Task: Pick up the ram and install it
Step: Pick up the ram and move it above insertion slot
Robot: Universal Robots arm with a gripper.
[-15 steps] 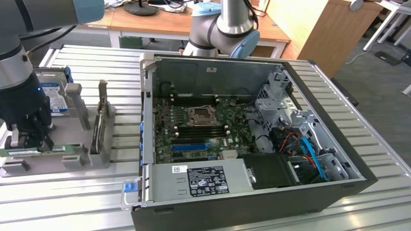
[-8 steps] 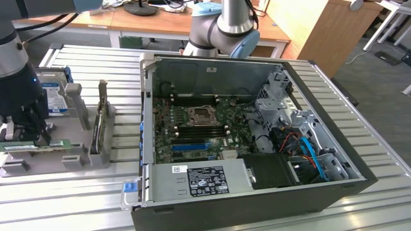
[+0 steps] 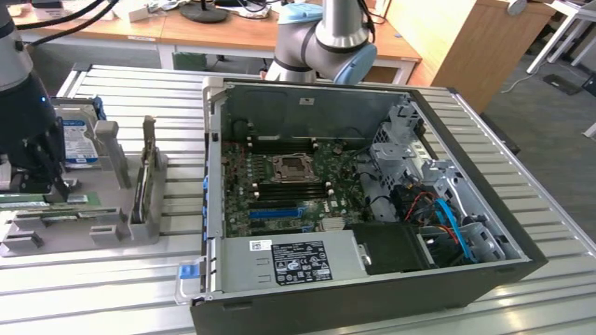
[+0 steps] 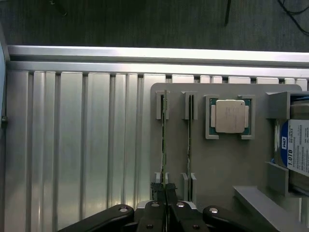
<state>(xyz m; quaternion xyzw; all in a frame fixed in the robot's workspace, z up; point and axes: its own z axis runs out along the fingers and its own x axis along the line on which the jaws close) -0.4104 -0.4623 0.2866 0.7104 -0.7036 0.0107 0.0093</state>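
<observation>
Jaws closed on the ram [image 4: 164,140], pinching the thin green stick at its near end, one fingertip [image 4: 157,189] on each side. The ram is held on edge above the gray tray [image 4: 227,159], lined up over its end slots; it is raised off them. A second stick [image 4: 189,140] stands on edge just beside it in the next slot pair, parallel and apart from the jaws. Next along the tray is a square silver CPU chip [image 4: 230,116], lying flat in its own frame. Past that is a hard drive [image 4: 295,147] with a blue and white label, upright in a bracket at the tray's end.

The tray rests on a slatted metal counter [image 4: 72,145]. In the exterior view the tray is at the exterior view's left, with the arm's dark wrist [image 3: 24,118] down over it. An open computer case [image 3: 373,300] lies on its side to the tray's right, well apart from the jaws. Inside it the motherboard [image 3: 279,202] is exposed, and a power supply [image 3: 289,262] with a label sits at the near end. An arm joint with a blue cap [image 3: 336,35] rises behind the case.
</observation>
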